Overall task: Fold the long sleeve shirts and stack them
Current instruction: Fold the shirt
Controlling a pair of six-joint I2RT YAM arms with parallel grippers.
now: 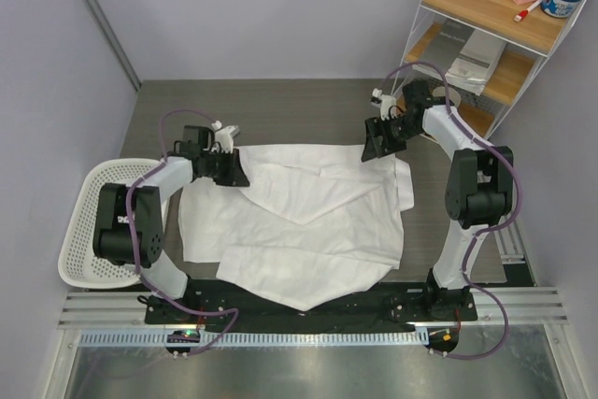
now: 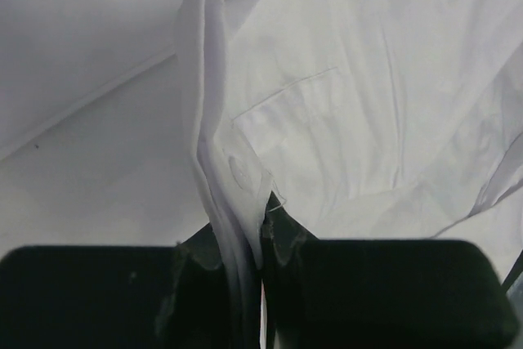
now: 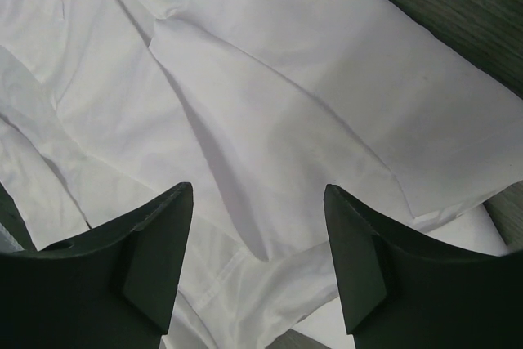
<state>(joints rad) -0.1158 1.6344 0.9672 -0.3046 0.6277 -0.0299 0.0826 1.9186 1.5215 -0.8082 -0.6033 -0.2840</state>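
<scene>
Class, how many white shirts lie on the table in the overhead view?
1 for certain: a white shirt spread across the middle of the table. Others could be hidden beneath it.

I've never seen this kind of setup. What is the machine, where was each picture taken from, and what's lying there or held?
These are two robot arms bolted at the near edge of a table, each ending in two-finger jaws. The wide picture comes from a fixed camera above and behind them: left arm on the left, right arm on the right. The other two come from small cameras on the wrists, looking past each arm's own dark jaws. A white shirt lies spread on the table; a white basket sits at the left and a wire shelf stands at the far right. The left jaws pinch a raised fold of the shirt. The right jaws stand open above the cloth, holding nothing.
</scene>
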